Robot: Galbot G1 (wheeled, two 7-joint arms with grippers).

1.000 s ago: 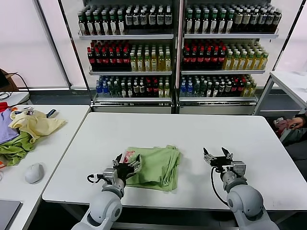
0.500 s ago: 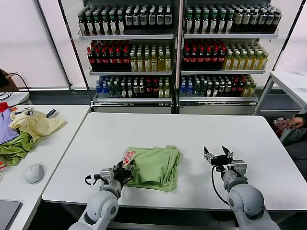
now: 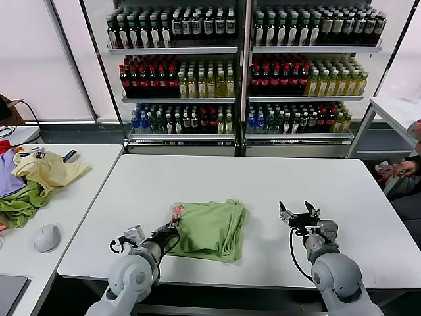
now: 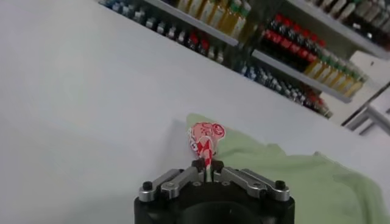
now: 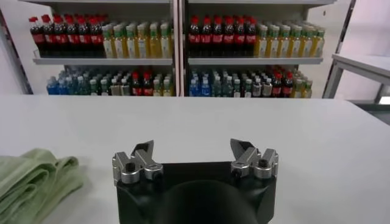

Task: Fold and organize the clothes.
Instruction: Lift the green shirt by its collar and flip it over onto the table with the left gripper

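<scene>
Only wrist-visible: left gripper (image 4: 207,165) pinching shirt (image 4: 286,176).

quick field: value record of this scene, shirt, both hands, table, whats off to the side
shirt: light green shirt, folded, lying on the white table, red-and-white patch at its left corner
left hand: left hand at the shirt's far-left corner, shut on the fabric at the patch
right hand: right hand open, to the right of the shirt, holding nothing
side table: heap of clothes and a computer mouse
background: shelves of bottles
</scene>
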